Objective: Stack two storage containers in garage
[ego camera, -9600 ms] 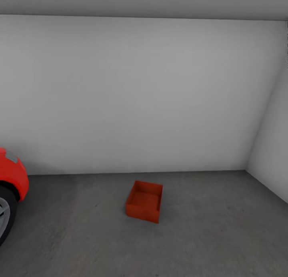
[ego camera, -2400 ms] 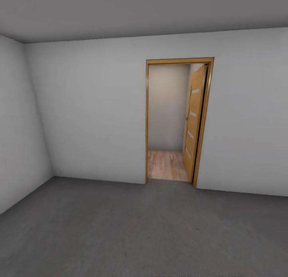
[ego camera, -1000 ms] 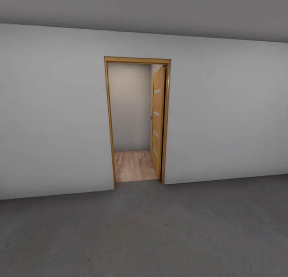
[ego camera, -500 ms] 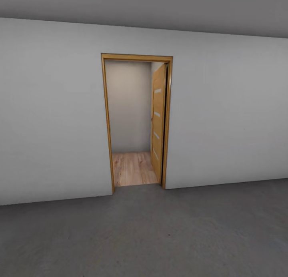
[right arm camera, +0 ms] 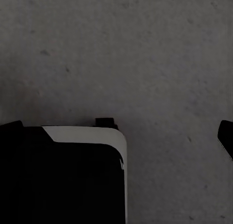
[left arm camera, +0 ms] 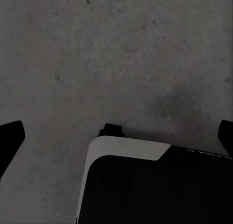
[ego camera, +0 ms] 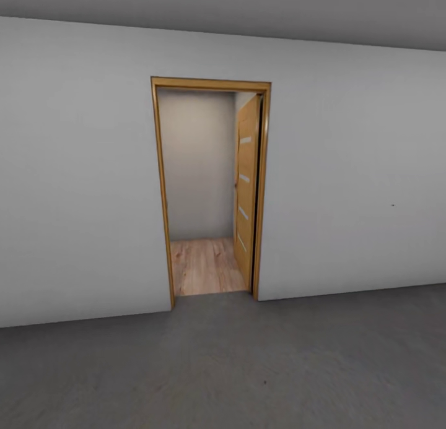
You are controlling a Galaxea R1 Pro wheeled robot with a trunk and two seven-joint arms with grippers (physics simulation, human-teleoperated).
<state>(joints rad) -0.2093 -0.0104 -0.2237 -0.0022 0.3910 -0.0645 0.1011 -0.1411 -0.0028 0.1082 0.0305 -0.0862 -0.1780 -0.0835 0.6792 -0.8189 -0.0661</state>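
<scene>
You are facing an open doorway [ego camera: 210, 187] in the grey wall [ego camera: 80, 169]. Your left gripper [left arm camera: 116, 136] and right gripper [right arm camera: 119, 134] are hanging spread wide, holding nothing, with the concrete floor [left arm camera: 121, 49] under both.
</scene>
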